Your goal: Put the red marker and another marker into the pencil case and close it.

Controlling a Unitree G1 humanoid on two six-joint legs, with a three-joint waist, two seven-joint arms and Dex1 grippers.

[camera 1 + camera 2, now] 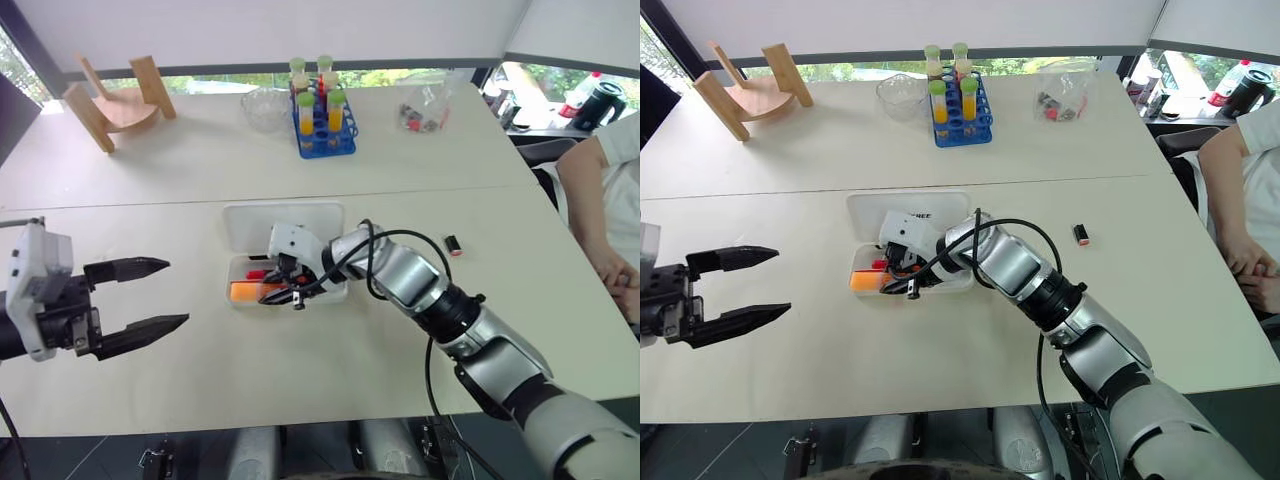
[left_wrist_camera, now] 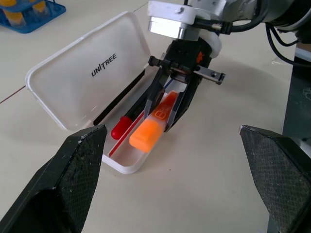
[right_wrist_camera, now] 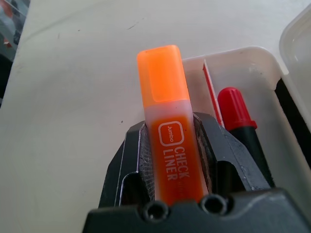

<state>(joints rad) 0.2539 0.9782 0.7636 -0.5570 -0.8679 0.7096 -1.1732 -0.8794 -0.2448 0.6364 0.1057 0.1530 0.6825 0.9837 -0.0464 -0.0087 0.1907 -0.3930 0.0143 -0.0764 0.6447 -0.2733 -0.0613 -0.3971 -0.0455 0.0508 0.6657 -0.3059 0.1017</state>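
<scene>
"UNITREE" is printed in dark letters inside the raised lid of the white pencil case [image 2: 82, 73], which lies open on the pale table [image 1: 300, 370]. "Jumbo CHECK LINER" can be read in white on the orange highlighter [image 3: 167, 131]. That highlighter is clamped between the two black fingers of the right gripper [image 2: 167, 109], which is reached across from the right and tipped down over the tray of the case, the highlighter's cap end lying low in the tray or just above it; contact cannot be judged. One red marker [image 2: 124, 125] is laid in the tray beside it, and a thin red strip along the tray's divider is seen alongside. The left gripper [image 1: 150, 295] is held level off to the left, well apart from the case, its fingers spread wide with nothing between them. One small black cap [image 1: 454, 245] lies to the right of the arm.
</scene>
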